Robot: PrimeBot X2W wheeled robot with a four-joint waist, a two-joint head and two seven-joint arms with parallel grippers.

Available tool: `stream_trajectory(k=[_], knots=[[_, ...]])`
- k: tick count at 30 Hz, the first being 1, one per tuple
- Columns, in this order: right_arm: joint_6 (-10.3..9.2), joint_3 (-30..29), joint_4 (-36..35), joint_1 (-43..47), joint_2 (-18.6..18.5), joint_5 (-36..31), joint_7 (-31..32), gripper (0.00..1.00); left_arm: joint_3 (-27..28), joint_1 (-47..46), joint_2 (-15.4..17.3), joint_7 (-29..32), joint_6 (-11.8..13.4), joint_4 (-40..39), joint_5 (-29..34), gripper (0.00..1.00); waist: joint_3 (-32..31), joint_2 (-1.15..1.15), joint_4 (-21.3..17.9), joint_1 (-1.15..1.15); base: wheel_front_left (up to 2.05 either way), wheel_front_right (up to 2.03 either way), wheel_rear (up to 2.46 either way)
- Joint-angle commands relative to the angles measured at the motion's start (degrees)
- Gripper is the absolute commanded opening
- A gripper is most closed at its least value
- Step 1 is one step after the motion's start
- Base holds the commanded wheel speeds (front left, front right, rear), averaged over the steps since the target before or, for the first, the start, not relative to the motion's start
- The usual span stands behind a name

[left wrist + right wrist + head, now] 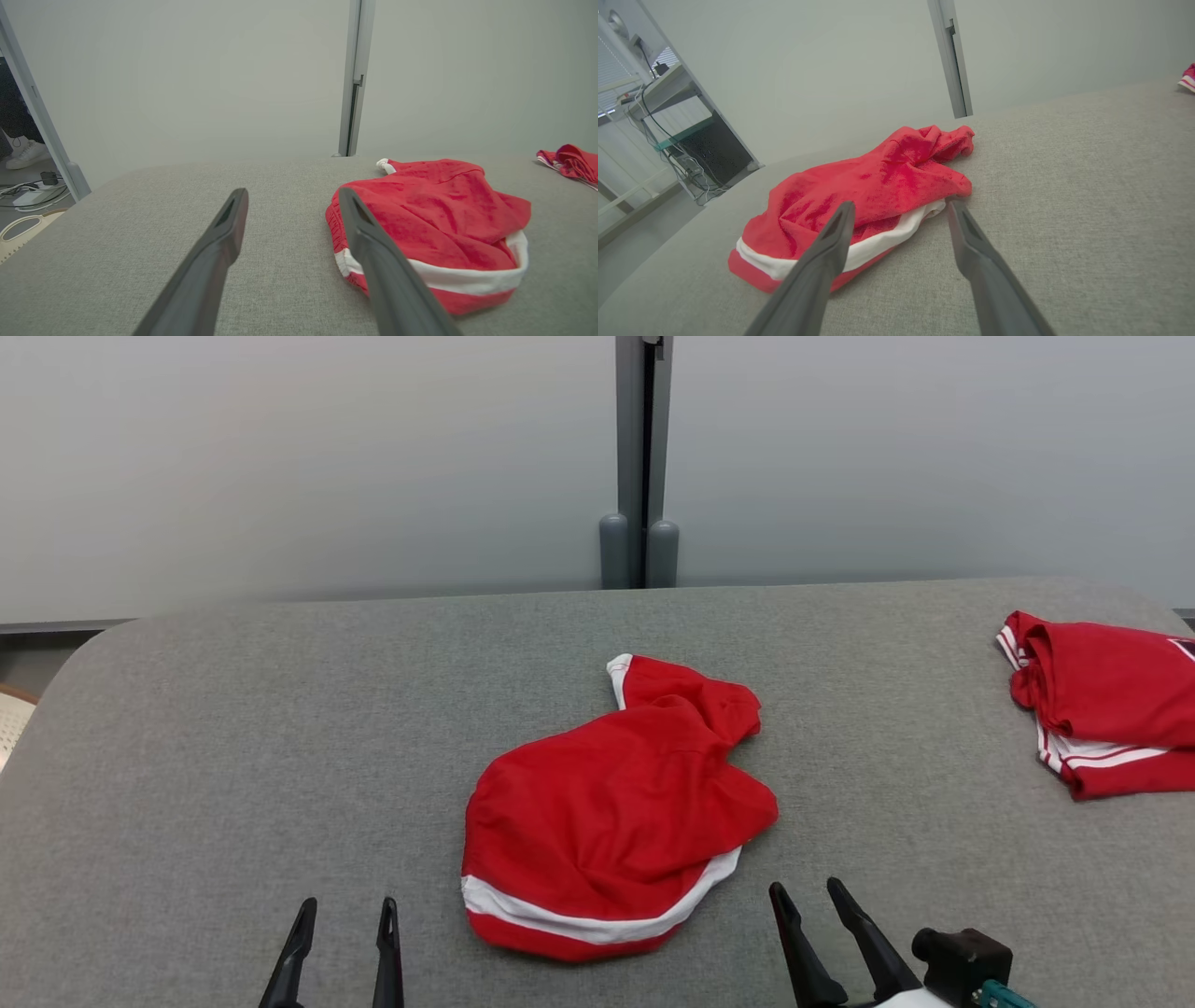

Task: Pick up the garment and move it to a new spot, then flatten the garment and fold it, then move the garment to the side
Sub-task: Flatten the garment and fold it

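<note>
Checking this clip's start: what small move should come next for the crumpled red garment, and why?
Probably ease the open right gripper forward onto the crumpled red fabric garment with the white band: it lies bunched, ungrasped, just beyond those fingertips.

Soft, even, bright light falls on the grey table point(280, 756), leaving only a thin, faint shadow under the red garment point(607, 803) just ahead of the right gripper point(804, 887), while the wrist views bow straight lines toward their edges and render the near fingers point(219, 242) slightly soft.
</note>
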Motion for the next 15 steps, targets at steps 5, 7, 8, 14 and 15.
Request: stream_trajectory(k=[5, 7, 8, 14, 15], knots=[[-0.03, 3.4, 8.2, -5.5, 0.8, 11.7, 0.0, 1.0, -2.1, -1.9, 0.2, 0.0, -0.5, 0.8, 1.1, 1.0, 1.1, 0.0, 4.4, 0.0, 0.0, 0.0, 0.0], [-0.03, 5.5, 10.3, -6.9, 0.7, 14.1, 0.0, 1.0, -2.8, -2.2, 0.2, 0.0, -0.5, 1.0, 1.4, 1.0, 1.4, 0.0, 5.6, 0.0, 0.0, 0.0, 0.0], [-0.03, 6.4, 11.3, -7.5, 0.7, 14.9, 0.0, 1.0, -3.1, -2.2, 0.2, 0.0, -0.5, 1.1, 1.5, 1.0, 1.6, 0.0, 6.2, 0.0, 0.0, 0.0, 0.0], [-0.03, 11.8, 17.9, -11.6, 0.6, 16.8, 0.0, 0.16, -3.6, -3.1, 0.2, 0.0, -0.3, 1.1, 1.7, 1.0, 3.3, 0.0, 8.4, 0.0, 0.0, 0.0, 0.0], [-0.03, 12.5, 18.8, -12.3, 0.4, 17.0, 0.0, 0.0, -3.6, -3.4, 0.2, 0.0, -0.2, 1.1, 1.6, 1.0, 3.7, 0.0, 8.6, 0.0, 0.0, 0.0, 0.0]])
